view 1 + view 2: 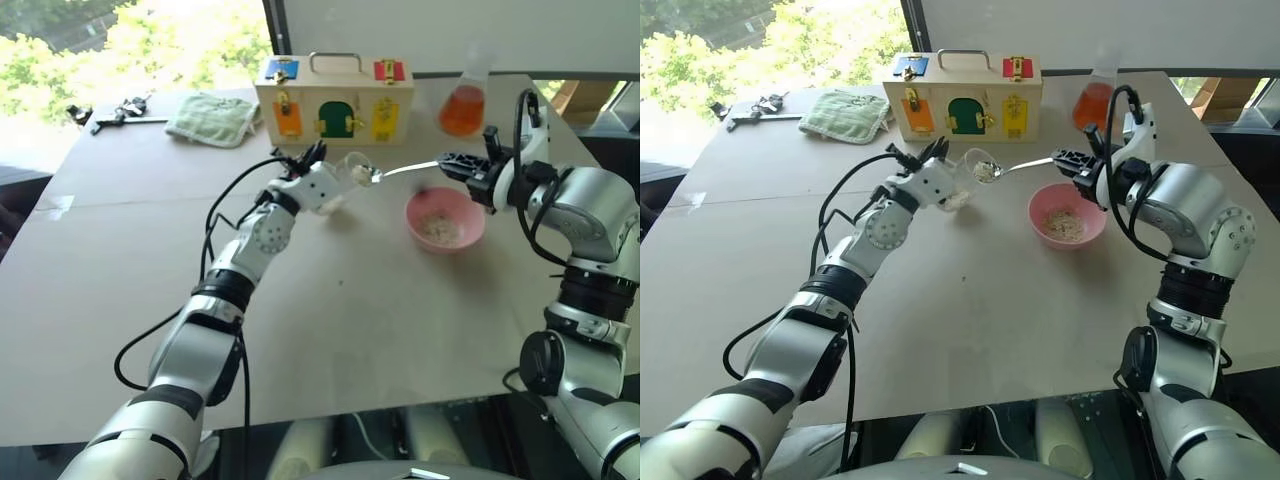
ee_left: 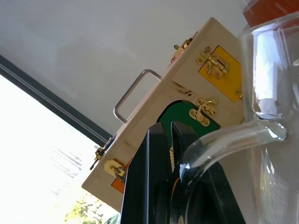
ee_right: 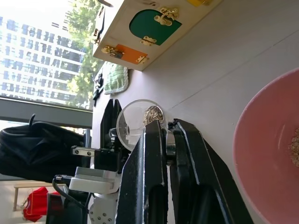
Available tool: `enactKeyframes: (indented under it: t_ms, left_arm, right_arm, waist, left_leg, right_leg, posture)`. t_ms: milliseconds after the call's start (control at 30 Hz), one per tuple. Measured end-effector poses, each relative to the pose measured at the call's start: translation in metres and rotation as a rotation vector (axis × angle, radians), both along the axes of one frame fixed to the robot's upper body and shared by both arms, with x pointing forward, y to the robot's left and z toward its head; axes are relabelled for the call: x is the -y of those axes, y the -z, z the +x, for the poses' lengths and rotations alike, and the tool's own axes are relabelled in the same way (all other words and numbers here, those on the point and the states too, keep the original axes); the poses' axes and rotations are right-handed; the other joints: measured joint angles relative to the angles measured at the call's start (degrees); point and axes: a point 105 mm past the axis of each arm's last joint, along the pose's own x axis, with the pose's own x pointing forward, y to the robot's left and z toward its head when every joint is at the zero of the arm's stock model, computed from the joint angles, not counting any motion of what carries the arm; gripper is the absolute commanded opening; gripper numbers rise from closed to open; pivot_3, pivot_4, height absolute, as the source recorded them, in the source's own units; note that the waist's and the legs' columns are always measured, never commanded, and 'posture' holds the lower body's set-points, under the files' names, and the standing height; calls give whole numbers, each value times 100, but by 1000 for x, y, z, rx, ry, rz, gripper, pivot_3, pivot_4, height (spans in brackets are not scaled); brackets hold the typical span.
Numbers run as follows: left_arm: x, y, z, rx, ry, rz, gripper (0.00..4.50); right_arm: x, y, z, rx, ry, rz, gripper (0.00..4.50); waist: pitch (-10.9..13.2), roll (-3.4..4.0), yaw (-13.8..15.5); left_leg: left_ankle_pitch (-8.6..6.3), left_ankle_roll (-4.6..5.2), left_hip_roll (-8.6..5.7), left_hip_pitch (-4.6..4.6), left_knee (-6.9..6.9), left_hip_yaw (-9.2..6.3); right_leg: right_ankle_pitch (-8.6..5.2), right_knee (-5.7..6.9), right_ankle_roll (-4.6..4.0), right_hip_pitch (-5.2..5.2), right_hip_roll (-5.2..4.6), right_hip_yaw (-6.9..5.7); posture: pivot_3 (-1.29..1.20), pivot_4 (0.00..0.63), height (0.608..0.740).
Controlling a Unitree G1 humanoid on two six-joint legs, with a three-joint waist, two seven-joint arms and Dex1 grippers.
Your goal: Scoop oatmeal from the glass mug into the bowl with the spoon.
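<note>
My left gripper [image 1: 314,157] is shut on the handle [image 2: 233,135] of the glass mug [image 1: 353,169], which it holds tilted above the table with its mouth turned to the right. Pale oatmeal [image 3: 152,113] lies inside the mug near the rim. Further right, my right gripper [image 1: 455,163] is shut on the long handle of the silver spoon [image 1: 407,168]. The spoon runs level to the left and its oval end sits at the mug's mouth. The pink bowl [image 1: 418,205] stands on the table below the spoon, with a little oatmeal [image 1: 438,230] in its bottom.
A wooden latch box [image 1: 335,100] with coloured doors stands behind the mug. To its right is a conical flask [image 1: 463,105] of orange liquid. A green cloth [image 1: 212,118] and small metal tools [image 1: 120,110] lie at the far left.
</note>
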Motion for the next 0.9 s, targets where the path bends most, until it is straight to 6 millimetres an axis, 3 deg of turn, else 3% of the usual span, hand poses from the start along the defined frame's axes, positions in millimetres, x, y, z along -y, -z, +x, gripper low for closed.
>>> enactKeyframes:
  t_ms: [467, 900]
  left_arm:
    - [0, 3, -2, 10, 19, -63, 9]
    - [-9, 7, 1, -29, 1, -248, 9]
  right_arm:
    - [0, -2, 0, -9, 21, 38, 0]
    - [12, -15, 1, 8, 94, 97, 0]
  waist:
    - [0, 0, 1]
    - [0, 0, -1]
  left_leg:
    - [0, 0, 0, 0, 0, 2]
    - [0, 0, 0, -1, 0, 2]
  right_leg:
    - [0, 1, 0, -1, 0, 1]
    - [0, 1, 0, -2, 0, 2]
  posture:
    - [0, 150, 740]
    - [0, 150, 740]
